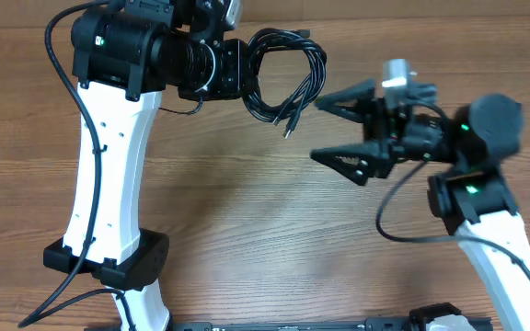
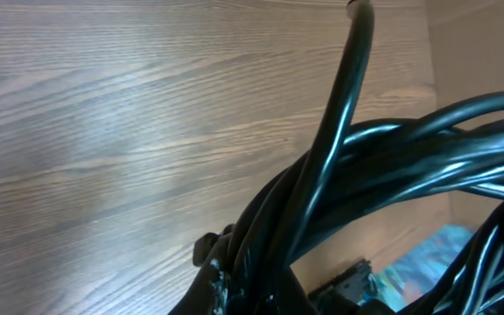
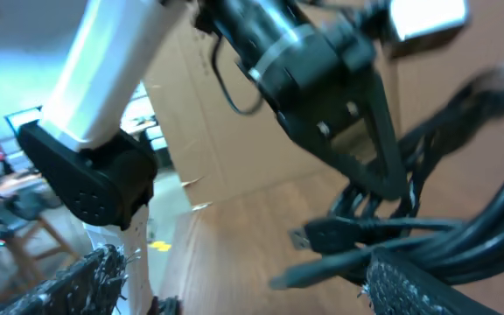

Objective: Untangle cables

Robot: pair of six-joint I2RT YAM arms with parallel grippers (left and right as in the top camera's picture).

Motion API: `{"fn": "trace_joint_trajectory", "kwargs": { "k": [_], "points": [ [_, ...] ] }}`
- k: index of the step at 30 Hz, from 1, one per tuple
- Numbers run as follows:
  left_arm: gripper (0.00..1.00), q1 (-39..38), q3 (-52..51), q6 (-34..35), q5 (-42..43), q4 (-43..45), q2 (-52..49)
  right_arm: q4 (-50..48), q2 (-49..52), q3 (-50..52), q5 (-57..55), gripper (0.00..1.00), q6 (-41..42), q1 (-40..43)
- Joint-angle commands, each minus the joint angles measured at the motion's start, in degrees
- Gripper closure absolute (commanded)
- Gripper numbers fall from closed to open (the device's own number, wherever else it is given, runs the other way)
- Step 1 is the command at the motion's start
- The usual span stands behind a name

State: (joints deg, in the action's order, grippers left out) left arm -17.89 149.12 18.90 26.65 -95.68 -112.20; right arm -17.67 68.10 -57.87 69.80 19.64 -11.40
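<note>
1. Overhead view: my left gripper (image 1: 251, 85) is pinching the cables (image 1: 317, 72), a black coil held up clear of the table (image 1: 247, 211). I'd judge it's lifted so the loops sag apart and my other hand can get in.
2. One plug tip (image 1: 287, 131) dangles lowest, pointing down at the wood.
3. My right gripper (image 1: 337, 129) faces the coil from just beside it, fingers spread wide with nothing between them.
4. Left arm reaches across high with its wrist tilted downward. Right arm is bent, wrist turned sideways toward the coil.
</note>
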Motion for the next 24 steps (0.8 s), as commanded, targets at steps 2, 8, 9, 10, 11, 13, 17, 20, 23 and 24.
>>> {"fn": "trace_joint_trajectory", "kwargs": {
  "k": [2, 8, 9, 10, 11, 13, 17, 20, 23, 24],
  "points": [
    [0.96, 0.17, 0.24, -1.09, 3.43, -0.59, 0.46, -1.51, 2.36, -0.66, -2.54, 0.13, 0.94, -2.62],
    [0.96, -0.20, 0.24, -1.11, 3.43, -1.11, 0.46, -1.53, 2.64, -0.66, -8.83, 0.96, 0.96, -4.35],
    [0.96, -0.20, 0.24, -1.11, 3.43, -1.11, 0.46, -1.53, 2.64, -0.66, -9.29, 0.96, 0.98, -4.35],
    [0.96, -0.20, 0.24, -1.11, 3.43, -1.11, 0.46, -1.51, 2.64, -0.66, -9.75, 0.96, 1.01, -4.35],
    [0.96, -0.20, 0.24, -1.09, 3.45, -1.11, 0.46, -1.53, 2.64, -0.66, -9.77, 0.96, 0.98, -4.35],
    [0.96, -0.20, 0.24, -1.09, 3.61, -1.11, 0.46, -1.53, 2.64, -0.66, -9.79, 0.96, 0.96, -4.35],
    [0.96, -1.14, 0.24, -1.09, 7.34, -1.03, 0.46, -1.60, 2.78, -0.66, -15.17, 0.96, 1.64, -4.35],
    [0.96, -1.70, 0.24, -1.11, 4.87, -0.92, 0.46, -1.51, 2.75, -0.66, -13.00, 0.96, 6.19, -4.42],
    [0.96, -1.60, 0.24, -0.74, -0.50, 1.42, 0.46, -1.38, 1.79, -0.66, -11.87, 0.96, 11.13, -5.31],
    [0.96, -1.53, 0.24, -0.35, -1.79, 2.23, 0.46, -1.38, 1.44, -0.66, -11.87, 0.96, 11.50, -5.49]
  ]
}}
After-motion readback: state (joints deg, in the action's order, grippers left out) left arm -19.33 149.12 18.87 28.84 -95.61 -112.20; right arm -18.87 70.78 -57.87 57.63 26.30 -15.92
